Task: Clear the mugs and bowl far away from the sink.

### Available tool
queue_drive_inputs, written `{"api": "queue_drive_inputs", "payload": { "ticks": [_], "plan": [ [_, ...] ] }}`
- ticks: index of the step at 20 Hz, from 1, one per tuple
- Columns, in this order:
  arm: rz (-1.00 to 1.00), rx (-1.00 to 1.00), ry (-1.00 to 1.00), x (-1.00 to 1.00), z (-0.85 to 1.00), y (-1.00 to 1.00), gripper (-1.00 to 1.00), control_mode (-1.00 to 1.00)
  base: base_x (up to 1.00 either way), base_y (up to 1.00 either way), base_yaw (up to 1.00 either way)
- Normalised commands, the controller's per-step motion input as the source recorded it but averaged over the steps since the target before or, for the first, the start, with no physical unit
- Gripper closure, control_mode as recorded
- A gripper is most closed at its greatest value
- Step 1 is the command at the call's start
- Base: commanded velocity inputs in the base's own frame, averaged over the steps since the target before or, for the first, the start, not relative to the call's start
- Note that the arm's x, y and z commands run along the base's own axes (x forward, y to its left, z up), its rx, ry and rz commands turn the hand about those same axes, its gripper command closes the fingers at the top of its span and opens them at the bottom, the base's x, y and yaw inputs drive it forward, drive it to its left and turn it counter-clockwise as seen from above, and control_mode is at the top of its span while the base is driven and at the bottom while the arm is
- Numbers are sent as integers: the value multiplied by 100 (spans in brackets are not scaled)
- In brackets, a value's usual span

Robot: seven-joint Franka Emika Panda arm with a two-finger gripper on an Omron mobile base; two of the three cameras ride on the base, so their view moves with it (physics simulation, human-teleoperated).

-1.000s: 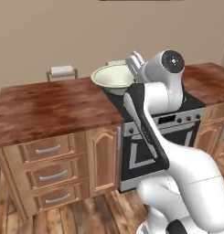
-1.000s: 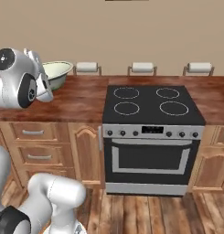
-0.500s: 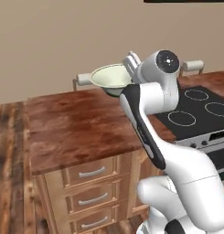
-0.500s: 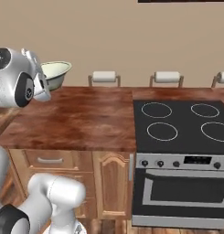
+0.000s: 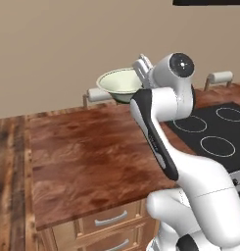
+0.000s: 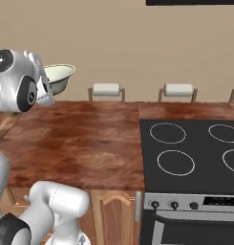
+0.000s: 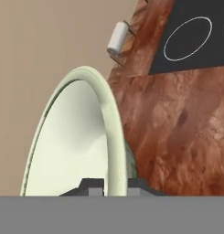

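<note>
1. Since the earlier pictures both base views have swung: the stovetop (image 6: pixel 195 155) now lies further right and a longer stretch of the wooden counter (image 5: pixel 92 157) fills the middle, so the base has driven on. The bowl (image 5: pixel 119 84) sits by the hand just as before.
2. The gripper (image 7: pixel 114 185) is pinched narrow on the bowl's rim: in the hand view one dark finger tip (image 7: pixel 91 185) stands inside the rim and the other outside, with the pale wall between them.
3. The bowl is held up in the air above the back of the counter, clear of its surface. It is tilted a little in the left base view, its opening facing up and slightly toward the camera.
4. In the right base view the bowl (image 6: pixel 58 76) juts out from behind the white wrist, above the counter's back left part.
5. The hand (image 5: pixel 143 68) meets the bowl at its right rim; the exact contact is probably hidden by the wrist in both base views.
6. Behind the counter, along the tan wall, stand paper-towel rolls on holders (image 6: pixel 106 89); one is just behind the bowl in the left base view.
7. The stovetop adjoins the counter's right end, well apart from the bowl.
</note>
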Motion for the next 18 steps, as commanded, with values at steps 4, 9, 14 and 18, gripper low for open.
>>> {"api": "queue_drive_inputs", "payload": {
  "ticks": [4,9,14,18],
  "plan": [
    [0,-4,12,26,-22,0,100,-100,30,0,0],
    [2,-5,27,36,-57,-20,100,-100,0,0,0],
    [6,-6,31,16,-65,-29,100,-100,0,0,0],
    [6,-7,18,1,-63,-14,100,-100,0,0,0]
  ]
}}
